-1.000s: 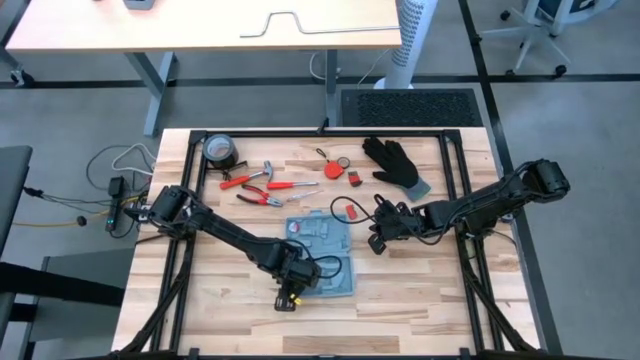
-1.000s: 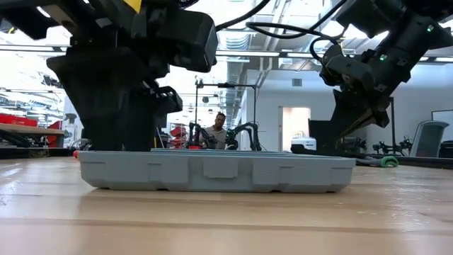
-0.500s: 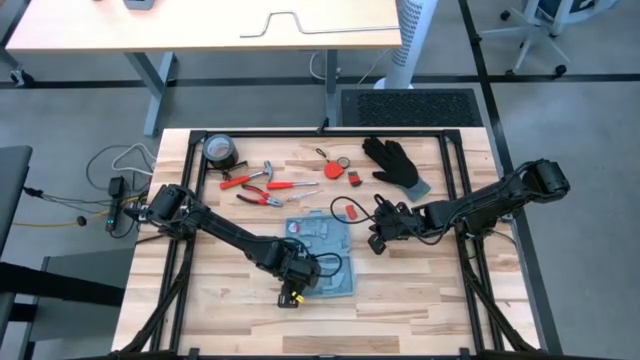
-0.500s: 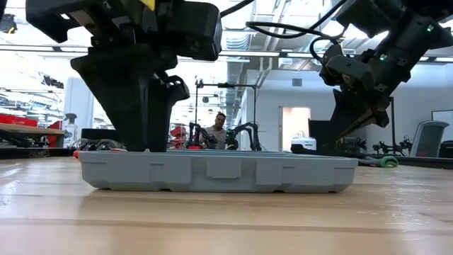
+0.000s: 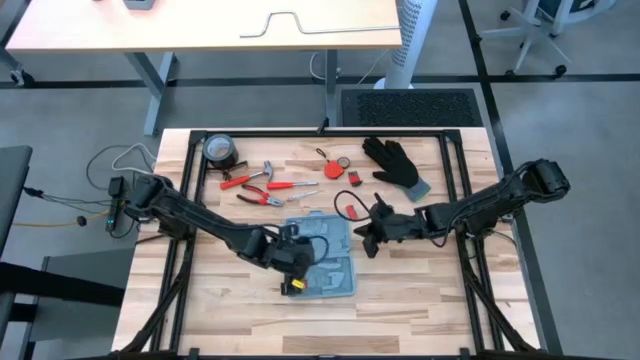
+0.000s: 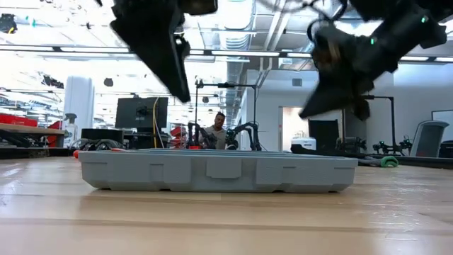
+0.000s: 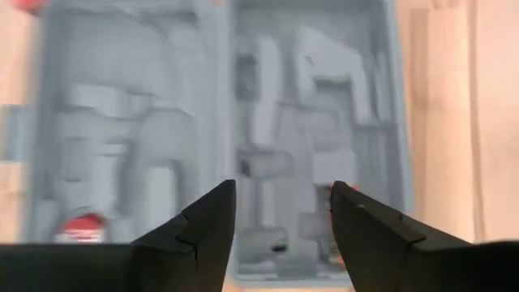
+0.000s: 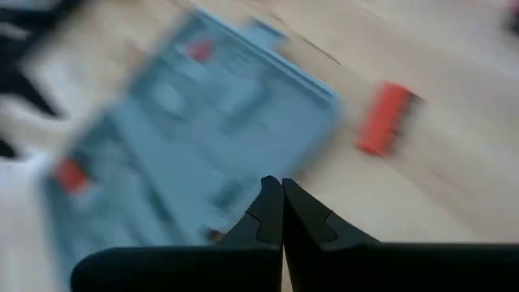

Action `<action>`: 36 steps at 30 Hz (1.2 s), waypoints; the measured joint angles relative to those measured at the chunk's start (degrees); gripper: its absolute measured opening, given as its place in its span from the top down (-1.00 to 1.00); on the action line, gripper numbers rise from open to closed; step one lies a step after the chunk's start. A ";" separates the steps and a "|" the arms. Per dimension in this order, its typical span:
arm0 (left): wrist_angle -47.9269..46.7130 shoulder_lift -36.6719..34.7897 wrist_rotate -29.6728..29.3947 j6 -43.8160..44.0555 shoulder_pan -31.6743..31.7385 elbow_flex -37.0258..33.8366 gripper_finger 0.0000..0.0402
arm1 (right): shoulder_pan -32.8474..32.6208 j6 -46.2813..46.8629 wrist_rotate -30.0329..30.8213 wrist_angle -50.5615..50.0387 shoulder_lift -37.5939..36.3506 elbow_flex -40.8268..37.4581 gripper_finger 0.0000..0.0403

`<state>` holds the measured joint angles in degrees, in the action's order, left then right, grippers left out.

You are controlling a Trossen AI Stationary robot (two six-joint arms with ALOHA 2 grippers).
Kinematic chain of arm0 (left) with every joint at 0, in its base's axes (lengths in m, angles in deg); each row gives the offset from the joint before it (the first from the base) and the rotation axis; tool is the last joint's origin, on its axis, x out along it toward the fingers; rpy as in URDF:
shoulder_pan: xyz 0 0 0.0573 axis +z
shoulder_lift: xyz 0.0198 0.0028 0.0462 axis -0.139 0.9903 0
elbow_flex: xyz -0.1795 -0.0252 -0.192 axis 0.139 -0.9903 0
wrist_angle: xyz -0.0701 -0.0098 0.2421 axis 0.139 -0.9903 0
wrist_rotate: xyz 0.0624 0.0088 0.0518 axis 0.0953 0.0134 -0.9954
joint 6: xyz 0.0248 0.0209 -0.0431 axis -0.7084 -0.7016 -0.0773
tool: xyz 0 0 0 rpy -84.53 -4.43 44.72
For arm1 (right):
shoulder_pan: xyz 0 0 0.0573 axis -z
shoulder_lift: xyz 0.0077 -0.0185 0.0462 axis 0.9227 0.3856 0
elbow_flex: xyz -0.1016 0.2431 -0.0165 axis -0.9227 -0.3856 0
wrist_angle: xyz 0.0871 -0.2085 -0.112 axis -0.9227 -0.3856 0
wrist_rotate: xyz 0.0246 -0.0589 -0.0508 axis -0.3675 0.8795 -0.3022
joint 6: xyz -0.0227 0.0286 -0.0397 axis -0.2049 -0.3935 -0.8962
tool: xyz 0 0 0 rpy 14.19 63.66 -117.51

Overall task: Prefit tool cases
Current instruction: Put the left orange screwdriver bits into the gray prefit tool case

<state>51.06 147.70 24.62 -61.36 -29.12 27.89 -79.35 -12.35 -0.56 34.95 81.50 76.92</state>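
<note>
The blue-grey tool case [image 5: 325, 258] lies spread flat on the wooden table, grey moulded recesses up; the low view shows its side wall [image 6: 216, 170] resting on the tabletop. My left gripper [image 5: 298, 266] hovers open above the case, and its two fingers [image 7: 212, 215] stand apart over the recesses [image 7: 268, 122], touching nothing. In the low view it [image 6: 173, 64] hangs clear above the case's left end. My right gripper [image 5: 366, 240] is shut just right of the case, raised off the table [image 6: 333, 85]; its wrist view shows the shut tips [image 8: 280, 193] with the blurred case [image 8: 195, 138] beyond.
Far of the case lie red-handled pliers [image 5: 262, 198], a screwdriver [image 5: 255, 180], a dark tape roll [image 5: 220, 150], small red pieces [image 5: 338, 168] and a black glove [image 5: 395, 163]. A red piece [image 5: 348, 210] lies by the case's far right corner. Bare wood lies near the front edge.
My left gripper has risen from the case's near-left part to well above it, and the case has stayed where it was. My right gripper has lifted, tipped, and shifted a little toward the table's left, toward the case.
</note>
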 joint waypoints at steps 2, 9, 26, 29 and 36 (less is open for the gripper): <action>1.28 -2.56 -3.24 2.22 -0.37 -1.81 0.08 | -1.23 -0.92 -0.09 5.43 0.06 0.01 0.97; 13.05 -14.30 -7.52 15.38 -3.61 -16.72 0.20 | -5.85 -1.33 -0.10 13.75 0.14 0.85 0.99; 26.13 -22.27 -11.77 36.48 -12.94 -32.91 0.45 | -7.30 -12.31 -15.85 2.14 30.78 35.28 1.00; 25.98 -22.27 -12.09 36.98 -13.72 -32.91 0.45 | -7.37 -13.83 -17.92 0.47 34.89 39.82 1.00; 25.71 -22.25 -12.43 37.52 -15.38 -32.91 0.45 | -7.31 -14.94 -22.79 0.18 42.36 47.24 1.00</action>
<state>76.77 125.45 12.19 -23.84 -44.50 -5.02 -86.66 -27.29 -23.35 35.13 123.86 124.16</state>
